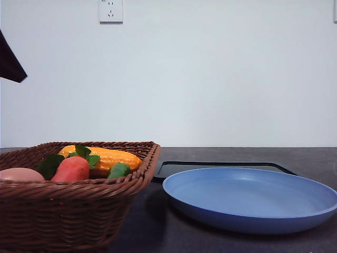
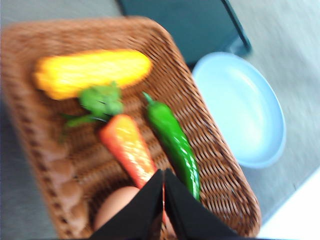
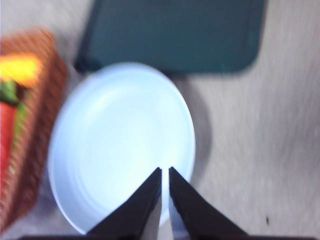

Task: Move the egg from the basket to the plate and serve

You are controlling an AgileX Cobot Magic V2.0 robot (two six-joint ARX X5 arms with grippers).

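The left hand [image 2: 163,192] hangs over the basket [image 2: 210,150] with its fingers pressed together, holding nothing, poised above the egg [image 2: 114,205], which lies in the basket's near corner beside the carrot [image 2: 127,147], green pepper [image 2: 172,140] and corn [image 2: 92,72]. The right hand [image 3: 165,192], likewise pinched shut and empty, is moving near the plate [image 3: 100,135]. The plate sits on the surface just beside the basket, likely to keep the carry short; the black tray [image 1: 174,167] lies behind the plate. No readable writing or brand shows anywhere.
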